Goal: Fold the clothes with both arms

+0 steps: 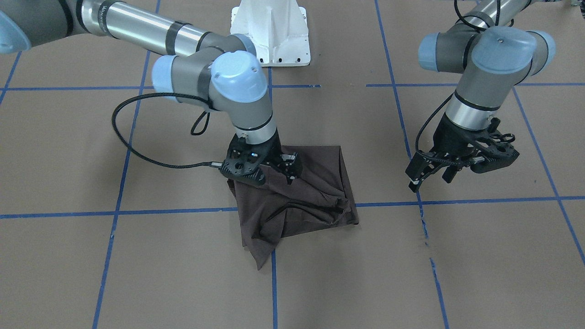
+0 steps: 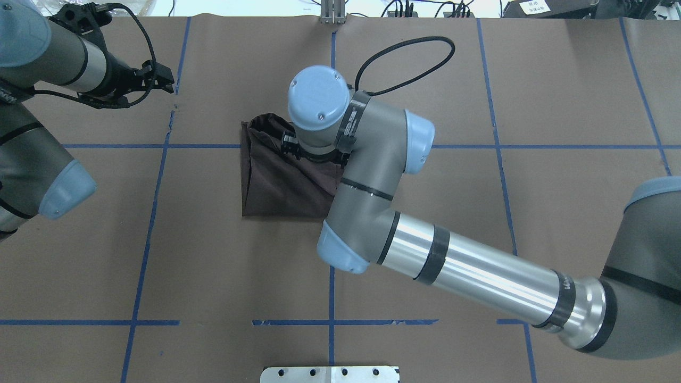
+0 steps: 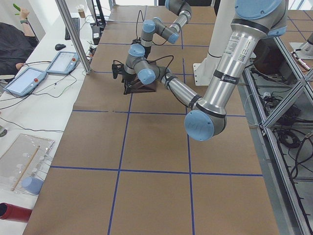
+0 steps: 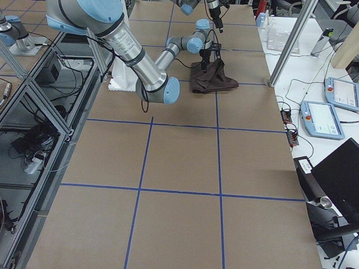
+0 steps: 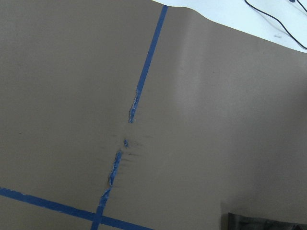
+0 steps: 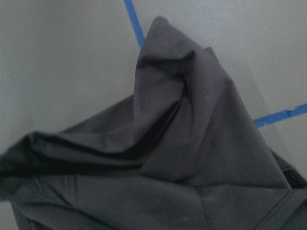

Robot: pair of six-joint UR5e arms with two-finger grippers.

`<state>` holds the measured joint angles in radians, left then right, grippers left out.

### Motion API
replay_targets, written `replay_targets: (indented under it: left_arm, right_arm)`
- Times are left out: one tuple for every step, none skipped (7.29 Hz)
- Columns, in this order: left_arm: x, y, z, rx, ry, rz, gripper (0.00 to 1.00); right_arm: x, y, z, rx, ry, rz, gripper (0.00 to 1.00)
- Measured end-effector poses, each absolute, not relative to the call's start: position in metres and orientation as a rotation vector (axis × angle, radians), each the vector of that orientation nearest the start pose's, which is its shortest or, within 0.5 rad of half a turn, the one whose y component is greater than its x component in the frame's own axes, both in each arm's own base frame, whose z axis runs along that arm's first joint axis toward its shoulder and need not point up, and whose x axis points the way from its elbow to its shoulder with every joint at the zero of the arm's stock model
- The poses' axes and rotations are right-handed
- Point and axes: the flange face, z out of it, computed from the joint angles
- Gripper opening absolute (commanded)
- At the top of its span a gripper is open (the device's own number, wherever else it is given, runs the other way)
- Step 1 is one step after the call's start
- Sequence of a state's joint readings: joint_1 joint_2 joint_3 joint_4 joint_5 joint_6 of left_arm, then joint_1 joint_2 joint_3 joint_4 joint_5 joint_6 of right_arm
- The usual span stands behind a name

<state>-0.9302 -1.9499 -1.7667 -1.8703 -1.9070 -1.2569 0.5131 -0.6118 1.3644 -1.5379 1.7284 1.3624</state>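
**While R gripper is held over the shirt, L gripper is held clear**

Though no flat fold is seen yet, the dark brown T-shirt point(image 1: 315, 192) is found as a bunched, roughly square packet near the table point(image 1: 480, 256) centre. It lies across a crossing of blue tape point(image 1: 160, 211) lines, w/ one corner trailing toward the operators' side and a ridge of creases through its middle.

R gripper point(image 1: 289, 171) is held above the packet's robot's-right side, wrist tipped over the cloth. Its fingers are dark against dark fabric, but they are apart, not pinched on cloth. From the R wrist cam, cloth is seen rising into a peak. This hints that a layer is pushed up, prob. so a flap can be carried over.

L gripper point(image 1: 432, 176) is held above bare table, well apart from the shirt, fingers apart w/ nothing between them. Mostly brown paper and tape are shown by its wrist cam. It is judged to be parked there so the working arm isn't blocked, & so it can be brought in for a two-arm fold.

Task is judged part done: creases need smoothing, and a slipping layer could undo the packet.
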Motion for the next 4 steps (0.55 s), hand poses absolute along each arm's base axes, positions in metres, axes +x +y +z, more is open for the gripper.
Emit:
replay_targets:
  left_arm:
    - [0.29,-0.558,0.329,0.251,0.893,-0.424,1.0]
    - [0.289,-0.557,0.329,0.25,0.892,-0.424,1.0]
    - [0.289,-0.557,0.33,0.249,0.891,-0.425,1.0]
    - [0.288,-0.556,0.334,0.246,0.888,-0.425,1.0]
  right_arm:
    - [-0.632,-0.466,0.14,0.184,-0.747,0.158,0.99]
    - [-0.639,-0.46,0.143,0.218,-0.714,0.079,0.99]
    - [-0.642,-0.458,0.146,0.249,-0.674,-0.025,1.0]
    - [-0.644,-0.457,0.149,0.277,-0.636,-0.136,1.0]
